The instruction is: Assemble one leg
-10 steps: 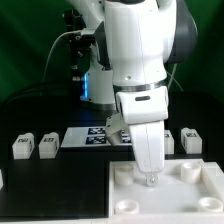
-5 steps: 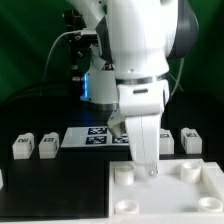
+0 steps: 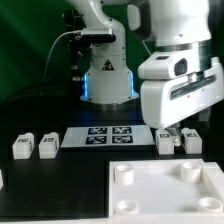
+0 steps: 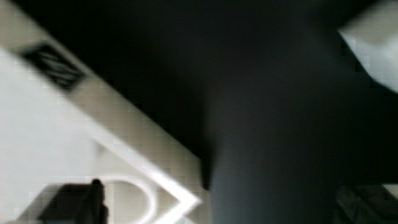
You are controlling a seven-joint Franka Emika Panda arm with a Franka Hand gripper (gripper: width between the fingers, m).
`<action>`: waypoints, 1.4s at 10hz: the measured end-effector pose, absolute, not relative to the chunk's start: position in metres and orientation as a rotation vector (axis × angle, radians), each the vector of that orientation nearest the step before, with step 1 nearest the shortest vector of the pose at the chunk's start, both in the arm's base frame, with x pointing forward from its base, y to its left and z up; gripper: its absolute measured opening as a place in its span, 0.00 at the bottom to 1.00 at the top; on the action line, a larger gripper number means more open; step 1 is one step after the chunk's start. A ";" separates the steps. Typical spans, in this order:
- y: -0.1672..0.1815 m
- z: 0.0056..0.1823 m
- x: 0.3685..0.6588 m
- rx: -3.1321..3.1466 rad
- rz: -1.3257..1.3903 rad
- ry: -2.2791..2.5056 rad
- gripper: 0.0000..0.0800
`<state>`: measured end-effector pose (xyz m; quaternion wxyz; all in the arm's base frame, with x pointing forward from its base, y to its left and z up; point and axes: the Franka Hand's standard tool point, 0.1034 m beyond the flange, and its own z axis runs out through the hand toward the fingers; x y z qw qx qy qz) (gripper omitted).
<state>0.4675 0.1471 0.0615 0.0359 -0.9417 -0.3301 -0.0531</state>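
Several small white legs with tags stand on the black table: two at the exterior view's left (image 3: 22, 146) (image 3: 46, 146) and two at its right (image 3: 166, 144) (image 3: 193, 142). My gripper (image 3: 183, 131) hangs just above and behind the two right legs, and their tops show below its big white hand. It holds nothing and its jaws look spread. In the blurred wrist view, one dark fingertip (image 4: 80, 202) shows over the white tray (image 4: 54, 130). The tray (image 3: 160, 195), with round corner sockets, lies at the front.
The marker board (image 3: 105, 136) lies flat between the two pairs of legs. The robot base (image 3: 105, 75) with a blue light and cables stands behind it. The tray's sockets (image 3: 123, 172) (image 3: 188, 170) rise from its four corners.
The arm has lifted off the tray's middle and swung up and toward the exterior view's right. It now hangs over the two right legs. The legs and the tray have not moved.
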 end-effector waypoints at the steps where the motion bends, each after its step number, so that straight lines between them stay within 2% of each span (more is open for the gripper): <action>1: 0.157 0.063 0.466 -2.950 -0.156 -0.783 0.81; 5: 0.167 0.059 0.458 -3.002 -0.084 -0.067 0.81; 6: 0.173 0.057 0.452 -3.004 -0.056 -0.038 0.81; 8: 0.161 0.049 0.444 -3.016 0.032 -0.065 0.81; 9: 0.158 0.049 0.435 -3.021 0.233 -0.060 0.81; 12: 0.163 0.052 0.437 -2.928 0.777 -0.047 0.81; 14: 0.167 0.051 0.428 -2.847 1.045 -0.075 0.81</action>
